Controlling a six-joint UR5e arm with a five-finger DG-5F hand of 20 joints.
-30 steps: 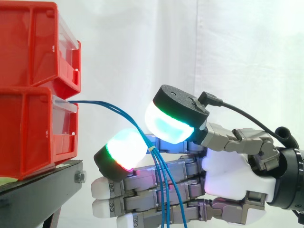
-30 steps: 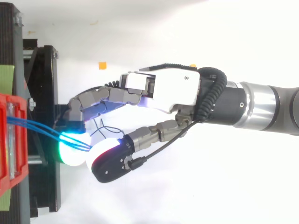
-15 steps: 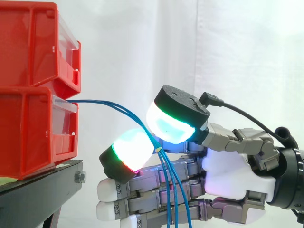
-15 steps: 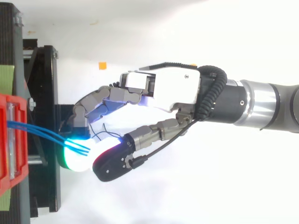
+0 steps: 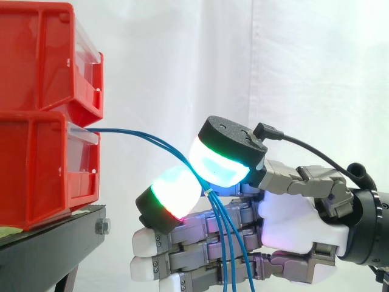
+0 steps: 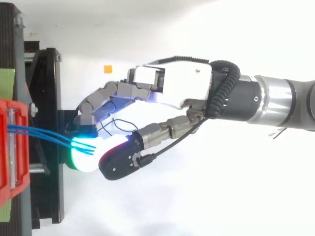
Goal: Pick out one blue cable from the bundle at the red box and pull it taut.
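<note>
Three thin blue cables (image 5: 140, 135) come out of the lower red bin (image 5: 42, 170) and curve down to the right; from above the cables (image 6: 44, 132) run from that red bin (image 6: 7, 147) to the glowing pads. My hand (image 5: 292, 219) comes in from the right, its palm (image 6: 172, 88) level with the bin. Its thumb pad (image 5: 222, 161) and a curled finger pad (image 5: 173, 191) close on the bundle just above a small pale tie. Below the pinch, the cables hang slack in front of the other fingers.
A second red bin (image 5: 42, 55) is stacked on the lower one. Both rest on a black stand (image 5: 48, 243), whose frame (image 6: 49, 98) lies just left of the fingertips. A small orange mark (image 6: 107, 69) lies on the white floor. A white curtain hangs behind.
My hand has drawn slightly to the right, away from the bin, and the cables and their tie have moved with it. The thumb has come down a little towards the pinching finger.
</note>
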